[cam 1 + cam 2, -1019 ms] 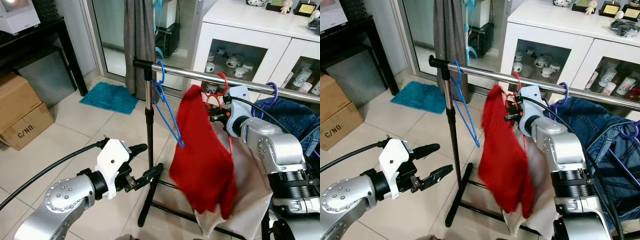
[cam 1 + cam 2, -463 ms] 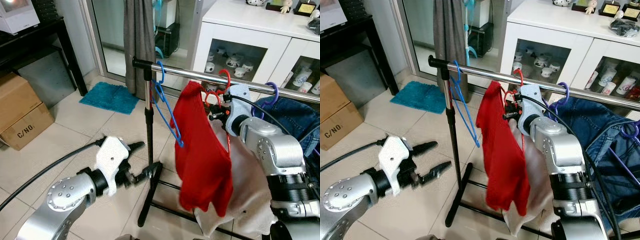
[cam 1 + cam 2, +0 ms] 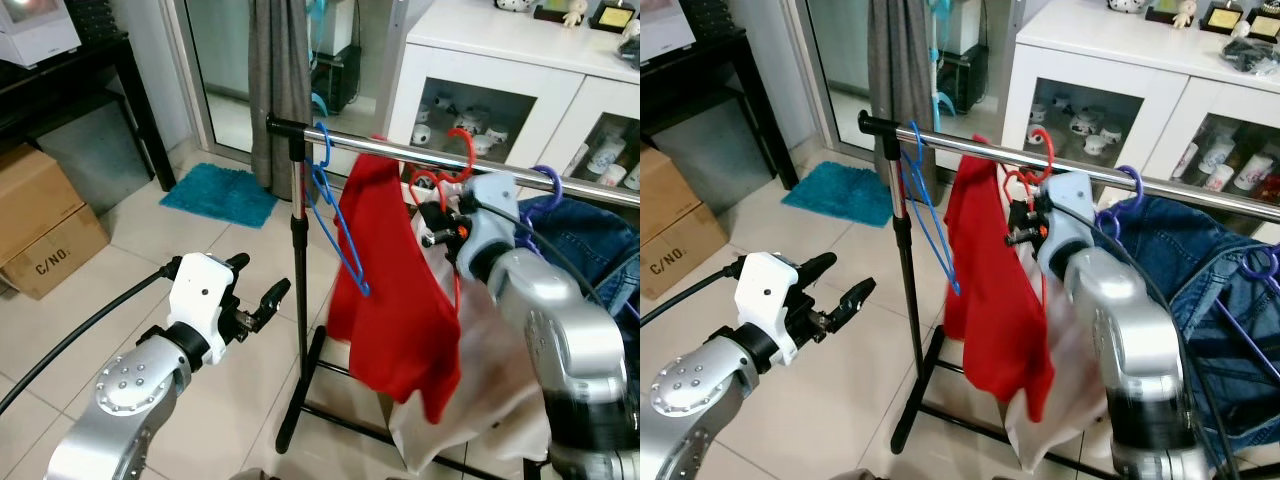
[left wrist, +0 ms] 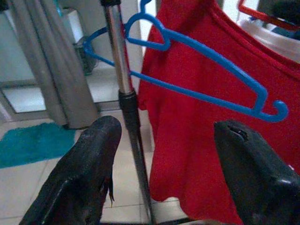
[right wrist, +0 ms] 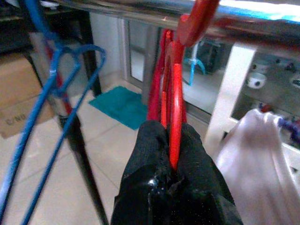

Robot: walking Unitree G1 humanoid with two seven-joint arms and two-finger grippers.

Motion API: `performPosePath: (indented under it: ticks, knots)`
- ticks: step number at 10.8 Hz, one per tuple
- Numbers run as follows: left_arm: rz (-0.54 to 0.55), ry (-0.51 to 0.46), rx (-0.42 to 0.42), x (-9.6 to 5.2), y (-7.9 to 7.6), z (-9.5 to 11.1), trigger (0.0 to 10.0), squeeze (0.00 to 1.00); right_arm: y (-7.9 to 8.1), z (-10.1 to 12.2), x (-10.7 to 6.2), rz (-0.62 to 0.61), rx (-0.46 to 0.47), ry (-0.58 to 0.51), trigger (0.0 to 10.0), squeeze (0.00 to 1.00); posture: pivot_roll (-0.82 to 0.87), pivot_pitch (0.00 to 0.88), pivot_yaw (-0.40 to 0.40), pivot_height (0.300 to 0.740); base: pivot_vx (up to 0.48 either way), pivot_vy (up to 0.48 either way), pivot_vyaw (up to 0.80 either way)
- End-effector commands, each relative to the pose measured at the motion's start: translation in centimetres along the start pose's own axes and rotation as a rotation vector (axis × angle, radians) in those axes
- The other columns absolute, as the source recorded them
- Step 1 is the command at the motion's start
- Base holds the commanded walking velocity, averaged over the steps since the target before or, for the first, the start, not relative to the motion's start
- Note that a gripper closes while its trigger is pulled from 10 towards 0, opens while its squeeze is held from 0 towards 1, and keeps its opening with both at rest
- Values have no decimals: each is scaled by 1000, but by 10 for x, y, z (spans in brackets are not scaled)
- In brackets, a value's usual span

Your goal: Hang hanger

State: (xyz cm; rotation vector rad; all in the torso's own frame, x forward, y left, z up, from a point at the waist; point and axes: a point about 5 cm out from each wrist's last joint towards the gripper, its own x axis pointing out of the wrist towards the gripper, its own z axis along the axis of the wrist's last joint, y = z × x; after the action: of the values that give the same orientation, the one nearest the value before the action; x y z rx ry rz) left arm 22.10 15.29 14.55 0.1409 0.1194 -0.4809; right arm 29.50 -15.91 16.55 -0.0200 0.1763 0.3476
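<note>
Raised since earlier: red hanger, hook up at rail, pinched in right gripper; left gripper agape, empty.

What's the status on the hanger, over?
Right gripper shut on red hanger, its hook at the rail with red shirt hanging below. Left gripper open, idle beside the rack pole. Blue hanger hangs close by on the rail.

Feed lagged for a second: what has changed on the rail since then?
The right gripper, still shut on the red hanger, lifted it so its hook rose level with the rail; the red shirt swung left. The left gripper, open, moved left. The blue hanger stayed hung.
</note>
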Motion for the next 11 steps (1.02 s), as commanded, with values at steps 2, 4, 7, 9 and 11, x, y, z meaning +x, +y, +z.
performPosePath:
  ticks: [2, 4, 7, 9, 11]
  knots:
    - [22, 16, 9, 2, 2, -5, 10000, 0, 6, 3, -7, 5, -27, -45, 0, 0, -56, 0, 18, 740, -296, 0, 0]
    - [14, 14, 13, 4, 1, -5, 10000, 0, 6, 1, -9, -14, -35, -49, 0, 0, -61, 0, 20, 740, -289, 0, 0]
    - [6, 12, 16, 5, 0, -5, 10000, 0, 4, -1, -9, -29, -44, -49, 0, 0, -62, 0, 17, 740, -258, 0, 0]
    - [10, 13, 20, 4, 1, -5, 10000, 0, 5, -3, -8, -27, -46, -44, 0, 0, -59, 0, 12, 740, -122, 0, 0]
    - [-32, 23, 21, 10, 2, -6, 10000, 0, 6, -4, -7, -15, -52, -33, 0, 0, -55, 0, 2, 740, 0, 0, 0]
